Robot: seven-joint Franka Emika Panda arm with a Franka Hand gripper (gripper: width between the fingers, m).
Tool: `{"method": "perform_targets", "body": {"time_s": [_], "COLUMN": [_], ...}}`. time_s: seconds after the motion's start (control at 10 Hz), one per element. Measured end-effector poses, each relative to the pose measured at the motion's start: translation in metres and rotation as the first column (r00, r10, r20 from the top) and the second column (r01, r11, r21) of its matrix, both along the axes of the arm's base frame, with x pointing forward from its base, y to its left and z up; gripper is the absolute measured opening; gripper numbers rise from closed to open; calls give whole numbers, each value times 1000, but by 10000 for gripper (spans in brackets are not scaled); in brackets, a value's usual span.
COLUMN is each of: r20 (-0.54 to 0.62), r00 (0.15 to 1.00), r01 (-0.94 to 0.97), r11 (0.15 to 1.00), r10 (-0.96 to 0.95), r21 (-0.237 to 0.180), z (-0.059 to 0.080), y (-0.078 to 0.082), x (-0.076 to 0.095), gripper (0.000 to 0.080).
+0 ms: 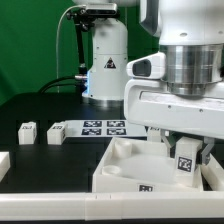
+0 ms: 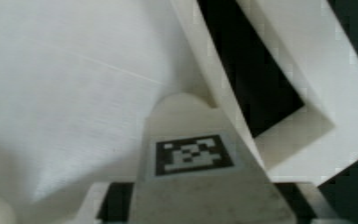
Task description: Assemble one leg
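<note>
My gripper point(image 1: 186, 160) is shut on a leg point(image 1: 185, 162), a small white block with a black-and-white tag facing the camera. It holds the leg upright just above the near right part of the large white tray-like piece point(image 1: 120, 160). In the wrist view the leg point(image 2: 197, 140) fills the middle between my dark fingers point(image 2: 123, 200), with the tray's white floor point(image 2: 69, 90) and its raised rim point(image 2: 220, 60) below. Two more legs point(image 1: 27, 133) point(image 1: 56, 133) lie on the black table at the exterior view's left.
The marker board point(image 1: 100, 127) lies behind the tray piece. The arm's white base point(image 1: 105, 65) stands at the back. A white part point(image 1: 4, 163) shows at the exterior view's left edge. The table's white front edge point(image 1: 60, 208) runs along the bottom.
</note>
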State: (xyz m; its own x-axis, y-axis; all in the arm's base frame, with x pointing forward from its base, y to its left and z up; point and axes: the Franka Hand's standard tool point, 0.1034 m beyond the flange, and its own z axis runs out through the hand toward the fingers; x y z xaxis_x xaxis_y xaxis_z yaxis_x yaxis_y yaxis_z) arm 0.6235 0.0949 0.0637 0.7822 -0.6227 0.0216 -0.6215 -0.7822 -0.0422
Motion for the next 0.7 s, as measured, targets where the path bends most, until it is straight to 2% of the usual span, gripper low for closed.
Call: {"method": "perform_targets", "body": {"time_s": [0.2, 0.4, 0.5, 0.6, 0.7], "r20": [4, 2, 2, 2, 2], "r00": [991, 987, 988, 988, 988], "r01": [136, 160, 156, 156, 156], "r11": [990, 987, 987, 987, 987], "r10": [-136, -160, -156, -156, -156], "r21": [-29, -30, -31, -31, -31], "z": [0, 0, 0, 0, 0], "y": [-8, -10, -9, -9, -9], "x": [-1, -2, -2, -2, -2], "gripper": [307, 320, 496, 496, 621]}}
